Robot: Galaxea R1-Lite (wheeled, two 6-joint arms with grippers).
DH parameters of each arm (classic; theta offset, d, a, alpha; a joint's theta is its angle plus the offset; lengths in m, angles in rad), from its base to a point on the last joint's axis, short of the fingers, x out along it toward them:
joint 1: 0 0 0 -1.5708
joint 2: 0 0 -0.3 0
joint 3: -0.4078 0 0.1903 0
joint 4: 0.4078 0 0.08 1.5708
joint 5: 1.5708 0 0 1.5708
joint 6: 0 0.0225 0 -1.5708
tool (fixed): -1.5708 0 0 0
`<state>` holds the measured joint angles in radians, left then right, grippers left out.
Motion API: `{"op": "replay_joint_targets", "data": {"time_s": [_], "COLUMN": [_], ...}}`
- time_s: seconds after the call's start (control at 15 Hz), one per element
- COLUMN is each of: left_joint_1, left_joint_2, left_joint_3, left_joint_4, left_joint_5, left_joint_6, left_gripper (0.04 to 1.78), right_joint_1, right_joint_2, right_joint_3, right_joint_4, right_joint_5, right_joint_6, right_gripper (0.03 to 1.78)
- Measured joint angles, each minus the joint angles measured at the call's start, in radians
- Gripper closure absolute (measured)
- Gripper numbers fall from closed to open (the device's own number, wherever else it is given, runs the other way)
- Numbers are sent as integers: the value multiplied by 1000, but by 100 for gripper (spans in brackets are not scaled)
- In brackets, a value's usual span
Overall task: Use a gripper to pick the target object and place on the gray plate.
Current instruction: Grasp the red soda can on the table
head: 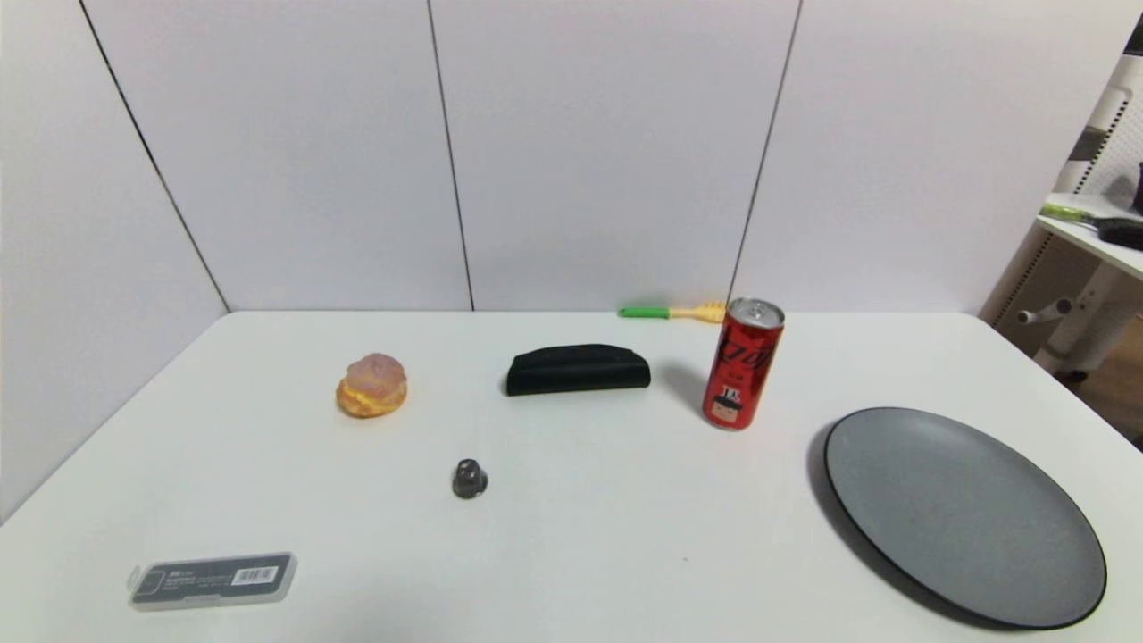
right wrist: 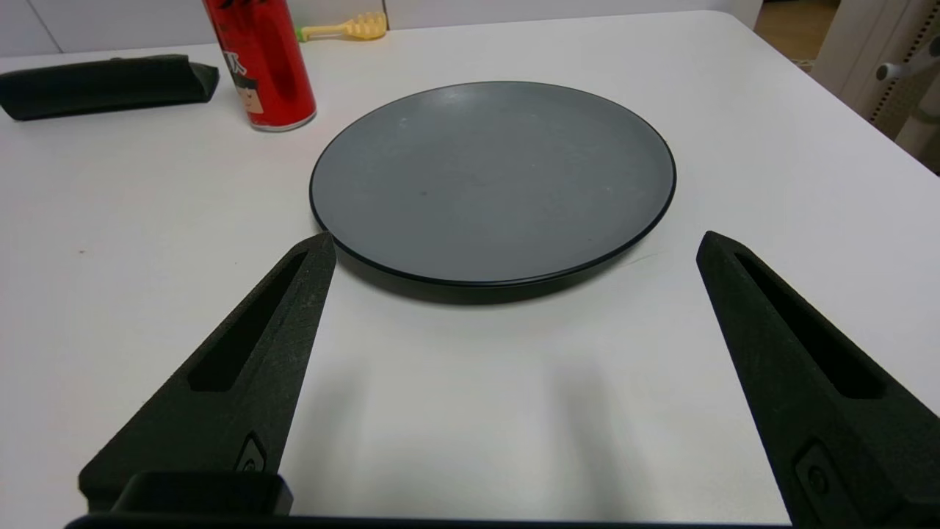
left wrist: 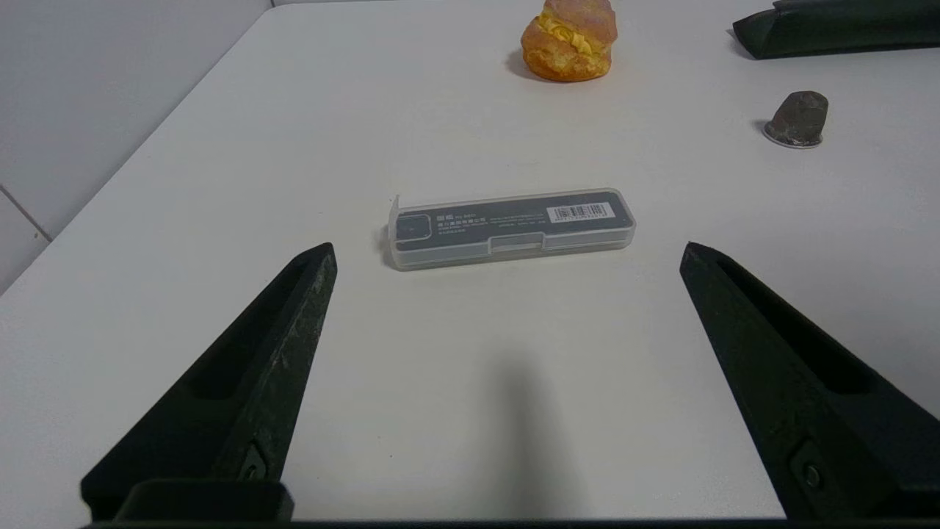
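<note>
The slim red can [head: 743,363] stands upright on the white table, right of centre, and shows in the right wrist view [right wrist: 262,66] too. The gray plate [head: 963,513] lies empty at the front right, just right of the can, also in the right wrist view [right wrist: 492,180]. Neither arm shows in the head view. My right gripper [right wrist: 514,246] is open and empty, low over the table just short of the plate's near rim. My left gripper [left wrist: 507,253] is open and empty, low over the table just short of a clear plastic case [left wrist: 510,228].
On the table lie a cream puff [head: 371,385], a black pouch [head: 578,369], a small dark cone-shaped piece [head: 469,479], the clear plastic case [head: 212,580] at the front left and a green-and-yellow toy fork [head: 671,312] by the back wall. White walls close the back and left.
</note>
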<state>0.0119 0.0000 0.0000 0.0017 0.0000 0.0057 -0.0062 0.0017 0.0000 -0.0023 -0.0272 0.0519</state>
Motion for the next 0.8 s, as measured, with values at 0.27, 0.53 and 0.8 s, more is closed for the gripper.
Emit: {"op": "replay_joint_targets", "data": {"time_s": [0.27, 0.53, 0.8], "left_joint_1": [0, 0, 0], "left_joint_2": [0, 0, 0], "left_joint_3": [0, 0, 0], "left_joint_4": [0, 0, 0], "left_joint_5": [0, 0, 0], "left_joint_6": [0, 0, 0], "left_gripper": [13, 13, 13], "right_joint_1": [0, 2, 16], "right_joint_2": [4, 77, 315], "right_joint_3": [-10, -152, -343], "right_joint_4": [50, 247, 304], "right_joint_5": [-2, -1, 9], "right_joint_6": [-5, -6, -1], "right_gripper": [11, 11, 11]}}
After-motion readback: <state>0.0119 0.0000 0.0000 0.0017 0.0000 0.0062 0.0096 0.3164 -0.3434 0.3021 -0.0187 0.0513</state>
